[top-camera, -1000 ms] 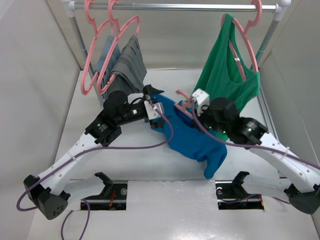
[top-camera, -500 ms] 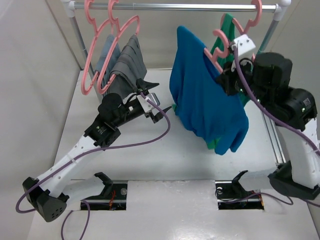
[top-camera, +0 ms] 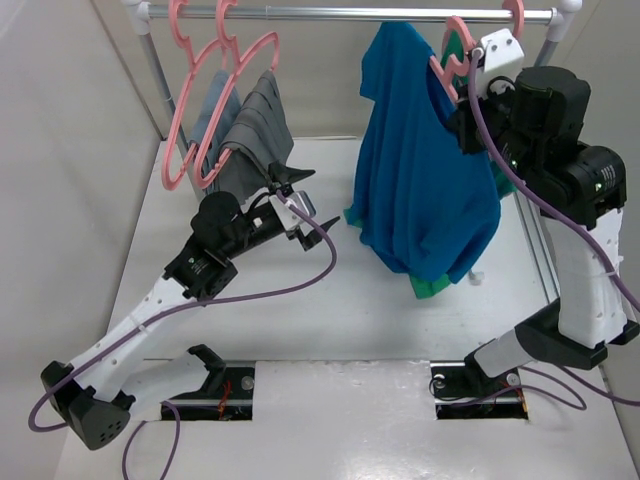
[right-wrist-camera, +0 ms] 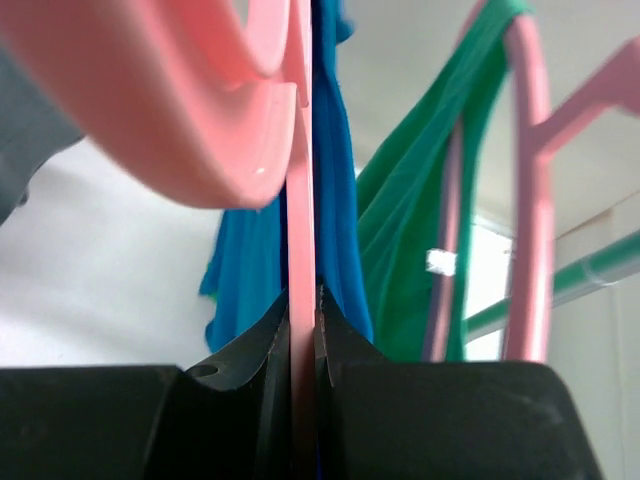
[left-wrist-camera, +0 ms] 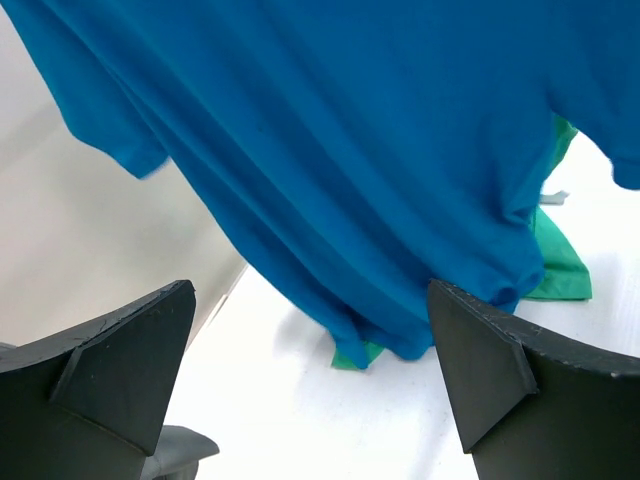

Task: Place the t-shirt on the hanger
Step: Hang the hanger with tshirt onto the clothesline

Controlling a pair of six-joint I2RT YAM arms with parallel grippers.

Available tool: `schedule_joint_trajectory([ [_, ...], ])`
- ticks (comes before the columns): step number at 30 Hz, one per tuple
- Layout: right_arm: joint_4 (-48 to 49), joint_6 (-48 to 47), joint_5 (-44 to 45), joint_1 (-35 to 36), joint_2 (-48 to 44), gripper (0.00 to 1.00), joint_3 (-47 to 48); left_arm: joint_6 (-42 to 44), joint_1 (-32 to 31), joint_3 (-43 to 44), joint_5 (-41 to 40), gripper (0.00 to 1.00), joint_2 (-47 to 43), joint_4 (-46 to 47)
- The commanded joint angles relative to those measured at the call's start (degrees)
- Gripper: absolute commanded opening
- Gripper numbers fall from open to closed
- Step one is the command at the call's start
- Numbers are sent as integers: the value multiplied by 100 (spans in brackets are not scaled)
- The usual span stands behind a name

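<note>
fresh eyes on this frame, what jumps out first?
The bright blue t-shirt hangs from a pink hanger high at right, near the rail, in front of the green top. The right gripper is shut on that hanger's thin bar. The left gripper sits open and empty at centre-left, below the grey garments, facing the shirt's hem.

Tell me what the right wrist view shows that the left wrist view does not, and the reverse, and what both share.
Only the right wrist view: the pink hanger pinched in the shut right tool, and another pink hanger carrying the green top. Only the left wrist view: the open left tool, holding nothing, and the lower hem of the t-shirt. Both: the t-shirt and the green top.
</note>
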Motion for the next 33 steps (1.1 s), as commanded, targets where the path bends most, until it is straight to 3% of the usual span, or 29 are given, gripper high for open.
schedule_joint_trajectory([
  [1, 1330, -102, 313, -226, -140, 0, 159, -1, 2, -54, 38, 100, -211, 137],
  [9, 2130, 99, 498, -605, -9, 0, -475, 0, 2, -221, -68, 100, -378, 136],
  [22, 2991, 865, -345, -1167, 45, 0, -1608, 53, 2, -379, -243, 100, -484, 136],
  [33, 3142, 1032, -636, -1229, 220, 0, -1294, 53, 2, -379, -243, 100, -484, 136],
])
